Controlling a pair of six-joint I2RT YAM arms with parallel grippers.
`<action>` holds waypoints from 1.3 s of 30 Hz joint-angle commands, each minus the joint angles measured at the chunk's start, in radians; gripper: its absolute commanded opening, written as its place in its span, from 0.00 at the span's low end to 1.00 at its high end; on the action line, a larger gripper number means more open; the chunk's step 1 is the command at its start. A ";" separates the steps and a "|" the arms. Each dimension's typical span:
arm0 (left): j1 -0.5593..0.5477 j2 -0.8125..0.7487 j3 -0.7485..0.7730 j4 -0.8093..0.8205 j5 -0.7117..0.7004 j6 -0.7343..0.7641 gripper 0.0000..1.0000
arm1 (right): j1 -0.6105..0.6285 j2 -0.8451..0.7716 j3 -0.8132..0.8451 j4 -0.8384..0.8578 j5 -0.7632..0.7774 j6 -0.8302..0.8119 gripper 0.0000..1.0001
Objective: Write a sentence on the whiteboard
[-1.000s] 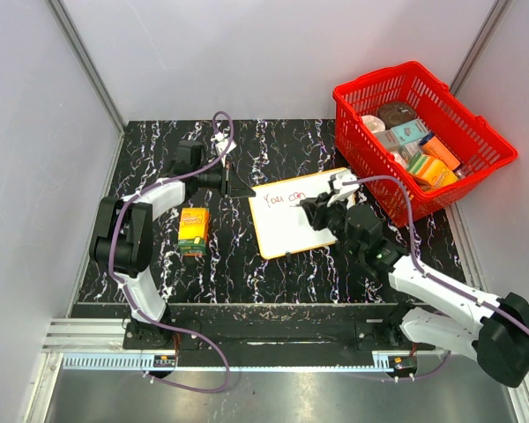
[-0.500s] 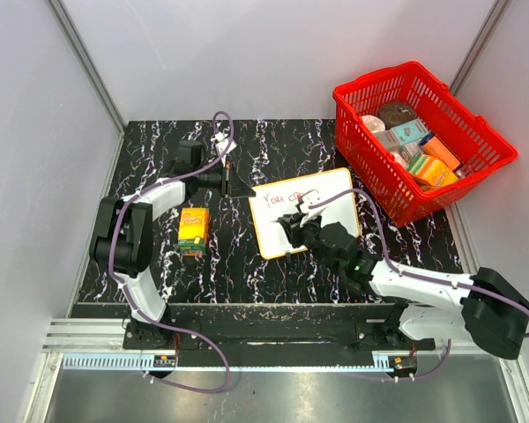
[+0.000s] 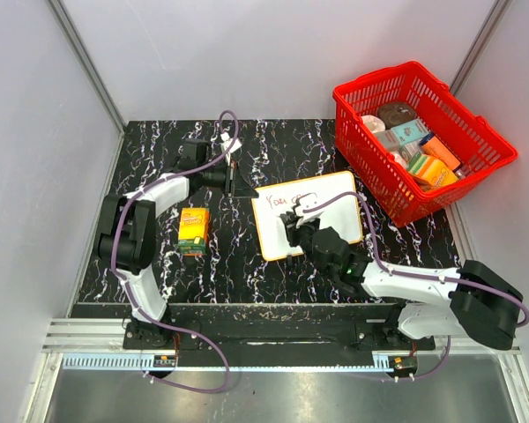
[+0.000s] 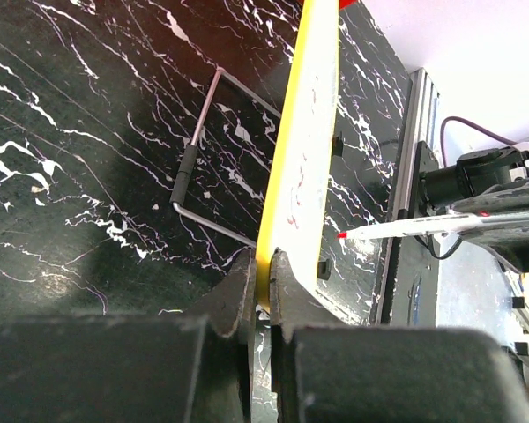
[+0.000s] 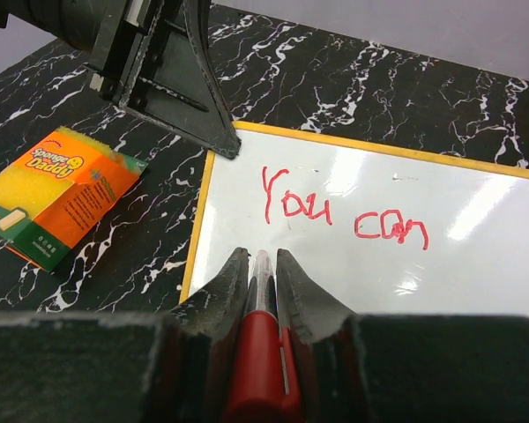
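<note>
The whiteboard point(image 3: 333, 201) lies at the table's middle, and its yellow rim point(image 4: 286, 159) shows edge-on in the left wrist view. My left gripper point(image 3: 246, 189) point(image 4: 263, 275) is shut on the board's far left corner. The sentence point(image 5: 344, 216) reads "You can" in red along the board's top. A red marker point(image 5: 263, 352) point(image 4: 414, 227) sits in my right gripper point(image 3: 293, 226) point(image 5: 263, 257), which is shut on it. The marker's tip points at the bare white face point(image 5: 379, 273) just below "You". Whether the tip touches the board I cannot tell.
A red basket point(image 3: 488, 144) filled with packaged goods stands at the back right. An orange and green sponge pack point(image 3: 192, 231) point(image 5: 57, 194) lies left of the board. A wire stand point(image 4: 203, 167) shows behind the board in the left wrist view.
My right arm has carried the marker from beside "can" leftward and nearer, to below "You". The left gripper has stayed clamped on the board's corner, shifting only slightly.
</note>
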 commanded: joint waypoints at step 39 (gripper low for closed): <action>-0.050 -0.026 -0.434 0.908 0.070 -0.534 0.54 | 0.001 -0.145 -0.018 -0.039 -0.024 0.126 0.00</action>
